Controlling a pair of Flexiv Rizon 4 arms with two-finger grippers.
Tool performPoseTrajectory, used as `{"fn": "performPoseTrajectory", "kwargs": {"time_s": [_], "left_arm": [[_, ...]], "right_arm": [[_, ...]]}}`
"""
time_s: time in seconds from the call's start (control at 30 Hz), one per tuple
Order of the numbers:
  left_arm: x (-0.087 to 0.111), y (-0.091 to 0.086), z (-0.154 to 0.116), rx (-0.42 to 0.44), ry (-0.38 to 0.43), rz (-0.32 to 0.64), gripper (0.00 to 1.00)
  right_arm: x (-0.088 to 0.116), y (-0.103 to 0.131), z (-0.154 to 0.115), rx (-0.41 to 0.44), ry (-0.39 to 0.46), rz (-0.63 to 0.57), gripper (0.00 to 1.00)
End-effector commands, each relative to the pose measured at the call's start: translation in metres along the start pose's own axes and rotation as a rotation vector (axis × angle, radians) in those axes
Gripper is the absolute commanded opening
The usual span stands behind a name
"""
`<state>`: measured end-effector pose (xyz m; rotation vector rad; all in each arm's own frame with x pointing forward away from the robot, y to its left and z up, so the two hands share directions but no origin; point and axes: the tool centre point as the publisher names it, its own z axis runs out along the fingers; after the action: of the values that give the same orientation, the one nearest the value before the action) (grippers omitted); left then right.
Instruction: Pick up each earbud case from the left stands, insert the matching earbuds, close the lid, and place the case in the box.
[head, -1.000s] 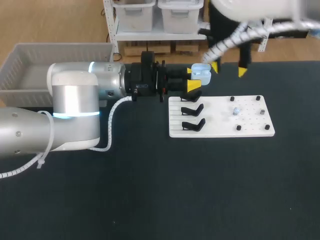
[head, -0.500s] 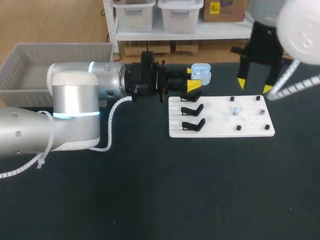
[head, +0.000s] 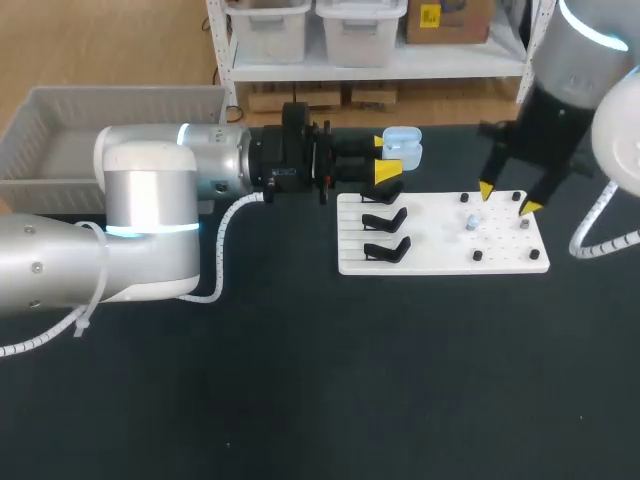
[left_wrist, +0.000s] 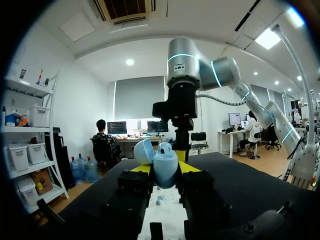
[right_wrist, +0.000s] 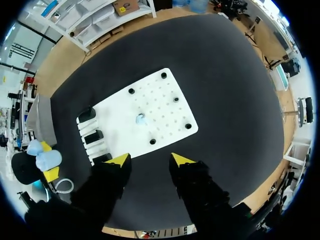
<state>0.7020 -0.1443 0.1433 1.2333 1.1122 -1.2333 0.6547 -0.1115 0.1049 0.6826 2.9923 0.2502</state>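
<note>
A light blue earbud case (head: 402, 148) with its lid up is held at the table's far edge, my left gripper (head: 385, 156) shut on it. In the left wrist view the case (left_wrist: 165, 169) sits between the yellow tips of that gripper (left_wrist: 161, 170). A white board (head: 440, 262) carries three black stands (head: 385, 219) on its left side, and a small pale earbud (head: 471, 222) lies among black pegs. My right gripper (head: 505, 198) hangs open over the board's right part. From the right wrist, the earbud (right_wrist: 140, 119) lies on the board (right_wrist: 160, 100) ahead of the open gripper (right_wrist: 150, 160).
A grey bin (head: 40, 125) stands at the back left, behind my left arm. Small black pegs (head: 477, 256) dot the board's right half. Dark table surface (head: 330, 380) spreads in front of the board.
My right arm has swung from beside the held case to over the board's right side, and its fingers have drawn a little closer. The left arm and the case have stayed put.
</note>
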Motion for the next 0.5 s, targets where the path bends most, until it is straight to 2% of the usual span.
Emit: {"fn": "performPoseTrajectory", "kwargs": {"time_s": [0.03, 0.23, 0.5], "left_arm": [[0.000, -0.001, 0.000, -0.005, -0.001, 0.002, 0.00], [0.000, -0.001, 0.000, -0.005, -0.001, 0.002, 0.00], [0.000, -0.001, 0.000, -0.005, -0.001, 0.002, 0.00]], "right_arm": [[-0.006, 0.007, 0.014, 0.031, -0.002, 0.022, 0.49], [-0.010, 0.015, 0.027, 0.041, 0.004, 0.052, 0.44], [-0.012, 0.019, 0.046, 0.055, 0.005, 0.086, 0.44]]}}
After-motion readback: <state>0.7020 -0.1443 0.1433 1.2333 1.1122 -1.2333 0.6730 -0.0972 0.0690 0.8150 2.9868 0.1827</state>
